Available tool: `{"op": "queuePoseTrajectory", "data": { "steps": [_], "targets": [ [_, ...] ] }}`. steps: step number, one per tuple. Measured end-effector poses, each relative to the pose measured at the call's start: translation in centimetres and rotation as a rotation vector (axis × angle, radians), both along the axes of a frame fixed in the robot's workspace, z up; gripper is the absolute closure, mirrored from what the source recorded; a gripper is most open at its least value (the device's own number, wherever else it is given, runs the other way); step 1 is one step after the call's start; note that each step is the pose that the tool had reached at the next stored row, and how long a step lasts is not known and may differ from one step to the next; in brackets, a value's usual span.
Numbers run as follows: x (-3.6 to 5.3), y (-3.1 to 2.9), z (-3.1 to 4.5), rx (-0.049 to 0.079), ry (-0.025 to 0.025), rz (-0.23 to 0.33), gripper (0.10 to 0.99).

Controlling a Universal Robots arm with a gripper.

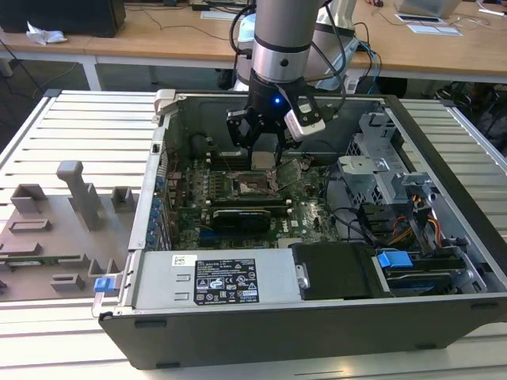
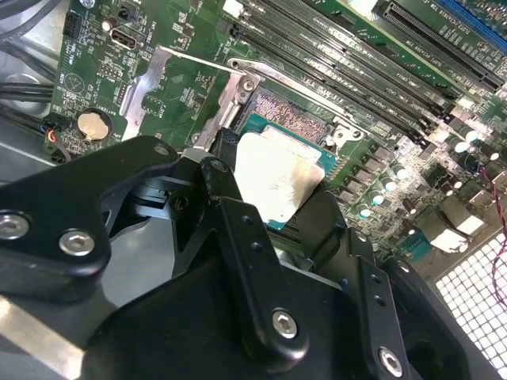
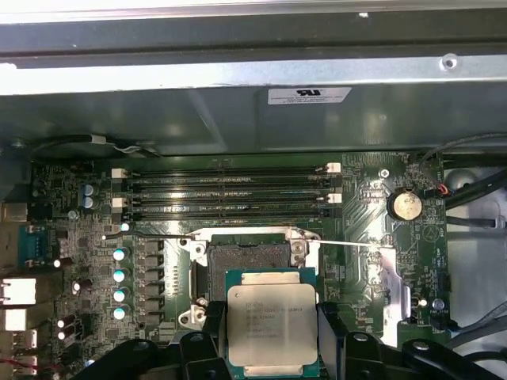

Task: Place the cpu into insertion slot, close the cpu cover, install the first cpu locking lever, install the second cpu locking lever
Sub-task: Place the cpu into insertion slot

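My gripper (image 1: 263,146) hangs inside the open computer case, shut on the cpu (image 3: 272,323), a flat square chip with a silver top and green rim. Black fingers (image 3: 212,332) press on two opposite sides of the chip. In the second wrist view the cpu (image 2: 277,178) hovers just over the insertion slot (image 2: 289,119). The insertion slot (image 3: 247,255) lies uncovered, with its dark pin field partly hidden by the chip. The cpu cover (image 2: 150,87) is swung back, off the socket. A thin lever wire (image 3: 348,244) sticks out beside the socket.
Long memory slots (image 3: 230,190) run beside the socket, and a coin battery (image 3: 405,206) sits near the cover. A black expansion card (image 1: 242,215), a power supply (image 1: 214,281) and drive cages with cables (image 1: 396,206) stand inside the case. Grey fixtures (image 1: 79,198) rest at the exterior view's left.
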State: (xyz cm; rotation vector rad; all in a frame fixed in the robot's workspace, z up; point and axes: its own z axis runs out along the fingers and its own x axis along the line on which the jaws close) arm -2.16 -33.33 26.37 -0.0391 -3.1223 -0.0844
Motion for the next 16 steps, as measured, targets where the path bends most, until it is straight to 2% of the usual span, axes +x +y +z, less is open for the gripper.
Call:
{"op": "queuePoseTrajectory", "data": {
  "steps": [3,7,16],
  "targets": [
    [0.00,0.00,0.00,0.000,0.0000,-0.001,0.541],
    [0.00,0.00,-0.02,-0.001,-0.0001,-0.041,0.541],
    [0.00,0.00,-0.07,-0.004,0.0001,-0.184,0.541]
  ]
}}
